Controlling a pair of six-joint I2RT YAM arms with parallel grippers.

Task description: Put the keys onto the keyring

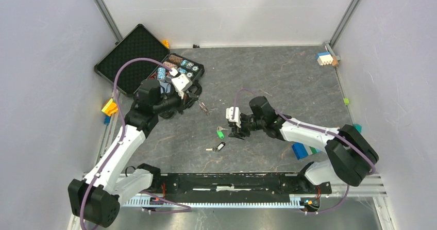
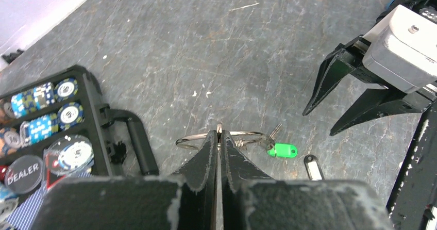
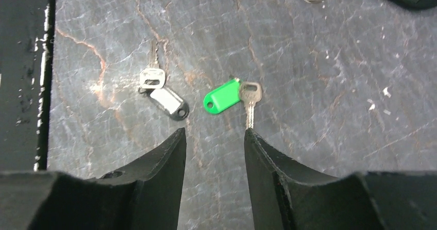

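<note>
Left jaws [image 2: 219, 137] pressed together, pinching the thin wire of the keyring [image 2: 246, 132]. The ring sticks out flat to either side of the tips. From above, the left gripper [image 1: 200, 100] hangs just in front of the open black case [image 1: 131, 54], and the keyring [image 1: 204, 106] dangles at its tips, over the counter [image 1: 288, 85]. The ring clears the surface. Poker chips [image 2: 62, 132] fill the case tray beside it. Right jaws [image 3: 214, 132] parted about halfway, holding nothing. Both fingers [image 3: 165, 158] point down at the counter, with bare stone showing in the gap. The green key [image 3: 221, 97] lies flat just beyond the right gripper [image 1: 236, 133]; its metal blade runs back toward one fingertip. Blade end and fingertip meet in the wrist view, but cannot tell whether they touch. The black key [image 3: 167, 101], with a white label in its black head, lies flat near the green one, apart from it and off the other fingertip. Overhead, the green key [image 1: 220, 133] sits beside the right jaws, between the two grippers. The black key [image 1: 217, 147] lies nearer the arm bases. Neither key is on the ring; both rest loose on the counter.
</note>
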